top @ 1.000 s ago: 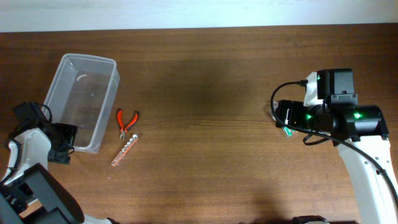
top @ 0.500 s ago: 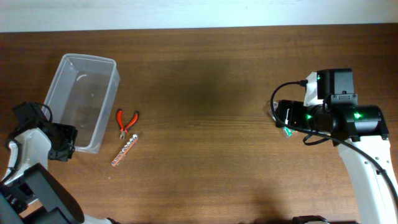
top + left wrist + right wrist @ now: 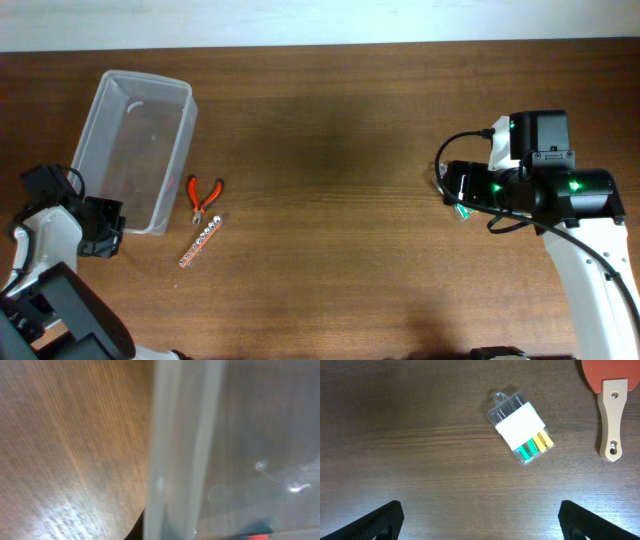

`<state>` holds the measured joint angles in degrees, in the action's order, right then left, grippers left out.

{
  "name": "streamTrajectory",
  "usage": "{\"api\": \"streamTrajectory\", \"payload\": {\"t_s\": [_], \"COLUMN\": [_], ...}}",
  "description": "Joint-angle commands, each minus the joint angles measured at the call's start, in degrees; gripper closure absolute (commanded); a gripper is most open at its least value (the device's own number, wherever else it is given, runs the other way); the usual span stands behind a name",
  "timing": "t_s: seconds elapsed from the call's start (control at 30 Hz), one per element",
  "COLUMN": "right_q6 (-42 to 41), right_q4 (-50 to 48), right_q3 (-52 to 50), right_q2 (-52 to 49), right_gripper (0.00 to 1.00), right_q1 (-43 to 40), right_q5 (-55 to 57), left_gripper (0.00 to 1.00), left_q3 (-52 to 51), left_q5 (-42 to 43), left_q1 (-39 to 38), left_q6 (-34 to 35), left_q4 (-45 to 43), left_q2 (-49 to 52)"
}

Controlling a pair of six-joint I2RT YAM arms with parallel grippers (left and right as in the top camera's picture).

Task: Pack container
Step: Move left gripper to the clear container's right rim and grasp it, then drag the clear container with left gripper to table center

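Dark brown wooden table (image 3: 330, 150) fills my overhead view, with a pale wall (image 3: 320, 20) along its far edge. Toward the far left corner sits the container (image 3: 140, 150), a clear bin lying at a slant. My left gripper (image 3: 110, 226) is at its near left corner. The jaws are closed right down, and I read that as a clamp on the rim there. The left wrist view adds only a close blur: the container's wall running up the middle, wood grain to its left, and a red smear low down through the plastic that I cannot identify.

Just beside the container's right side the overhead shows red-handled pliers (image 3: 204, 197). A narrow strip (image 3: 200, 243) lies just nearer, apart from the bin.

At the table's right side my right gripper (image 3: 480, 522) hangs with its fingers spread wide and nothing between them. Only its wrist view shows what lies under it: a small clear case (image 3: 521, 428) with a white label and green, yellow and orange pieces inside, and a paddle (image 3: 609, 420) with a red blade and wooden handle. From overhead the arm hides almost all of that.
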<state>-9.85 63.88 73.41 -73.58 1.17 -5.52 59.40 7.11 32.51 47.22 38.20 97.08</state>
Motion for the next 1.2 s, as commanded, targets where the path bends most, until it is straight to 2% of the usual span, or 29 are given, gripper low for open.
{"api": "streamTrajectory", "payload": {"t_s": [0.0, 0.17, 0.4, 0.63, 0.8, 1.03, 1.17], "right_q6": [0.6, 0.6, 0.6, 0.5, -0.1, 0.0, 0.0], "right_q4": [0.0, -0.4, -1.0, -0.2, 2.7, 5.0, 5.8], "right_q3": [1.4, 1.4, 2.6, 6.9, 8.5, 8.5, 8.5], "right_q2": [-0.2, -0.2, 0.0, 0.6, 0.6, 0.6, 0.6], "right_gripper": [0.01, 0.01, 0.01, 0.01, 0.01, 0.01, 0.01], "right_q1": [0.3, 0.3, 0.1, -5.0, -10.6, -15.1, -15.2], "right_q5": [-0.1, 0.2, 4.3, 4.3, 4.2, 3.6, 3.6], "left_gripper": [0.98, 0.98, 0.98, 0.98, 0.98, 0.98, 0.98], "left_q3": [0.9, 2.1, 7.6, 12.3, 12.4, 11.8, 11.8], "left_q5": [1.1, 2.1, 4.1, 4.1, 2.8, -15.0, -16.9], "left_q1": [-0.2, -0.2, -4.3, -17.5, -31.2, -49.2, -52.6], "left_q6": [-0.1, -1.4, -12.7, -24.6, -30.4, -31.1, -31.1], "left_q4": [0.0, -0.1, 0.6, 2.7, 8.1, 12.3, 12.4], "left_q2": [-0.1, -2.4, -7.8, -13.3, -13.6, -10.9, -6.8]}}
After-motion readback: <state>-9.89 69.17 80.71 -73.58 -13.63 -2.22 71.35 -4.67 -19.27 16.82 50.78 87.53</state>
